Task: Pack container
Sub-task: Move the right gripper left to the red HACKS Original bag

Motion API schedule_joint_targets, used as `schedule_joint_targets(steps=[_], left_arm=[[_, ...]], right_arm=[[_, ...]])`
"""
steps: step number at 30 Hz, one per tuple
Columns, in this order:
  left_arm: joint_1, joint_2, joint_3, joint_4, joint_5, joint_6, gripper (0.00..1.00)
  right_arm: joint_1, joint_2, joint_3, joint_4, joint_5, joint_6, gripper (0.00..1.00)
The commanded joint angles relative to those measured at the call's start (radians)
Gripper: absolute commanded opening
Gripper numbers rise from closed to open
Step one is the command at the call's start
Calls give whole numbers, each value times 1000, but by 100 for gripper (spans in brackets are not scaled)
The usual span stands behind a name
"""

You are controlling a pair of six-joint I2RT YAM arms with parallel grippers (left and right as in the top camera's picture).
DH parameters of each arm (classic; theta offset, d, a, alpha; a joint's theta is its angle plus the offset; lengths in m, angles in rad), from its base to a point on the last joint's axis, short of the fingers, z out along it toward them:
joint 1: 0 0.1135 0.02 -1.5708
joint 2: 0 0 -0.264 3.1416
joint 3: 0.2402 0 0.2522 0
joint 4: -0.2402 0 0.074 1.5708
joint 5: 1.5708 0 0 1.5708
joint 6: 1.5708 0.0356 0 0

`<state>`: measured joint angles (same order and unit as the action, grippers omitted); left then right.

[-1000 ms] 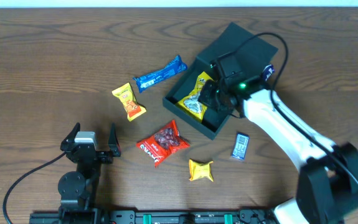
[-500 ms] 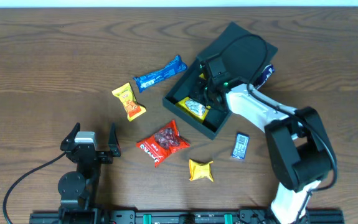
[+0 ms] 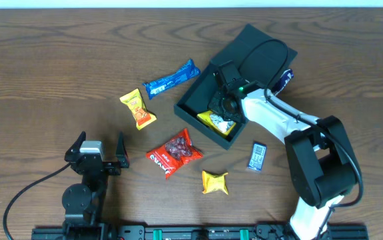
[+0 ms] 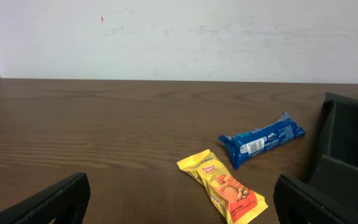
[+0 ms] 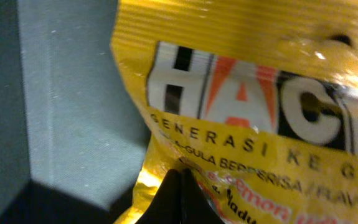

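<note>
The container [image 3: 198,103] sat right of table centre, with its lid flap open on the far side. The right gripper [image 3: 224,112] was inside it, jaws closed and pressing against the yellow packet [image 3: 218,123], which lay against the near wall. The left gripper [image 3: 99,152] stood at the near left with its fingers spread wide, grasping nothing. 2 packets, blue [image 3: 171,79] and red [image 3: 174,153], lay near the container's left side.

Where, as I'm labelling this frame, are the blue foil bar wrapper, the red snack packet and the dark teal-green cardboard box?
blue foil bar wrapper [image 3: 171,79]: overhead view, wrapper's middle.
red snack packet [image 3: 174,152]: overhead view, packet's centre.
dark teal-green cardboard box [image 3: 258,47]: overhead view, open flap lid.
</note>
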<state>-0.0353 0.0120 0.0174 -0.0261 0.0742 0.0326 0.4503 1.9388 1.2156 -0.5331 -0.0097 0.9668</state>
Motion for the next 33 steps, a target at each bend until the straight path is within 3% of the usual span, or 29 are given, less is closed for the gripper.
schedule_joint_targets(steps=[1, 9, 16, 22, 23, 24, 26, 28, 33], left_arm=[[2, -2, -13, -44, 11, -3, 95], [2, -2, -13, -44, 11, -3, 95], [2, -2, -13, -44, 11, -3, 95], [2, -2, -13, -44, 11, -3, 95], [2, -2, -13, -44, 11, -3, 95], [2, -2, -13, -44, 11, -3, 95], [2, -2, -13, -44, 11, -3, 95], [2, -2, -13, -44, 11, -3, 95], [2, -2, -13, -44, 11, -3, 95]], right_arm=[[6, -19, -19, -39, 106, 35, 2], [23, -100, -19, -37, 107, 50, 2], [57, -230, -14, 12, -33, 59, 2], [103, -386, -14, -118, -6, 164, 2], [106, -401, -14, -150, -6, 181, 6], [110, -416, -14, -185, -10, 193, 35], [125, -431, -14, -225, -30, 208, 77], [149, -444, -14, -243, -85, 206, 98], [249, -467, -14, -232, -236, 274, 99]])
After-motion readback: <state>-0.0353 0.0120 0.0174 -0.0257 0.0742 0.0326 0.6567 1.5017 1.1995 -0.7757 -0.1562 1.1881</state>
